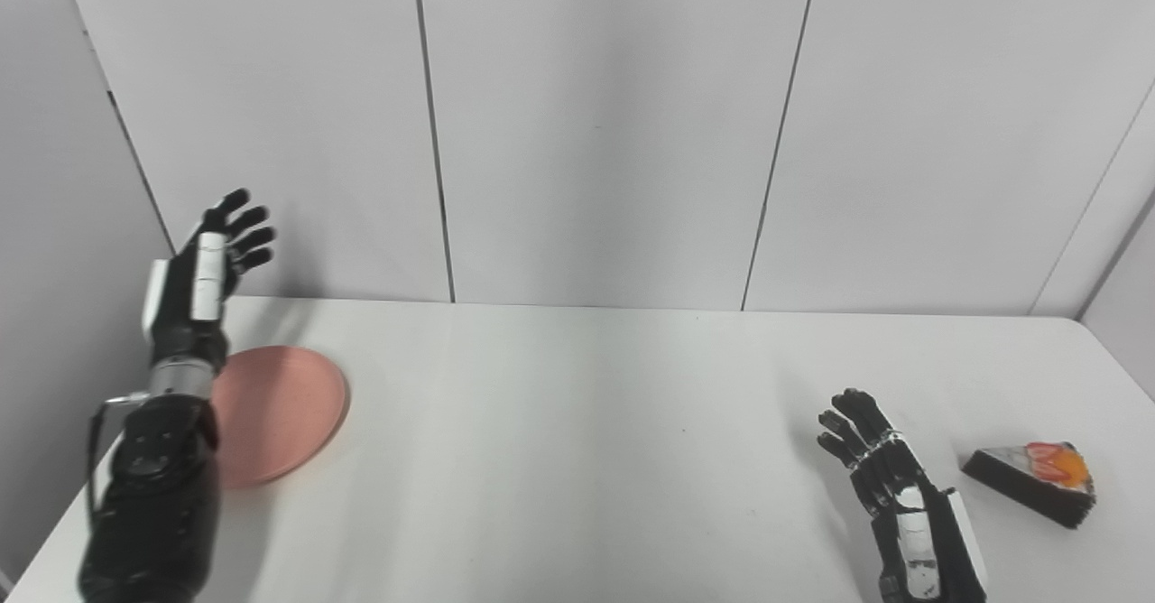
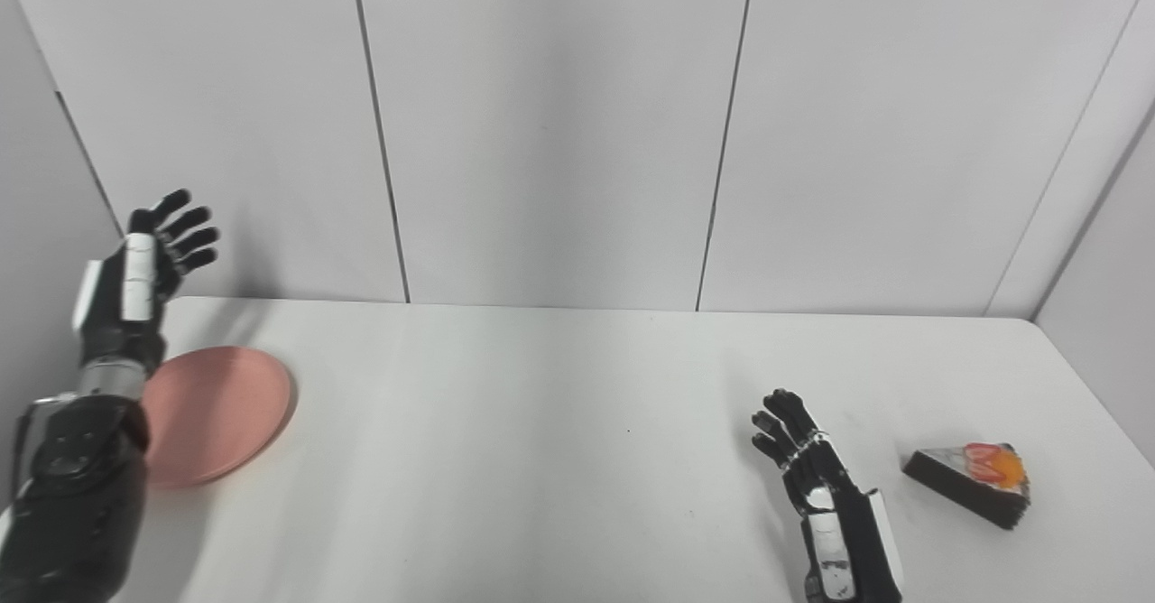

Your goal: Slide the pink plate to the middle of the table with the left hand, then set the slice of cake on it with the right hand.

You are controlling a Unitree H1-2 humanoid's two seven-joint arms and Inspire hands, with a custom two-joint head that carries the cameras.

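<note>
- The pink plate (image 1: pixel 281 412) lay flat at the bench's (image 1: pixel 577 422) left end, nowhere near the middle where it was meant to go, so the slide looked not yet begun.
- The left hand (image 1: pixel 206 264) hung raised above the plate's far-left side, fingers spread wide and holding nothing; its forearm hid the plate's left rim.
- Coming down from there, I judged it could land on the rim rather than the flat, tipping the plate or skating it toward the bench's left edge, which was close.
- The slice of cake (image 1: pixel 1033 479) sat well right of the plate, near the bench's right end, fruit topping up.
- The right hand (image 1: pixel 889 495) rested just left of the cake, apart from it, fingers loosely apart and empty.
- A sideways drift could nudge the cake toward the right edge, and a hard squeeze might crush it.
</note>
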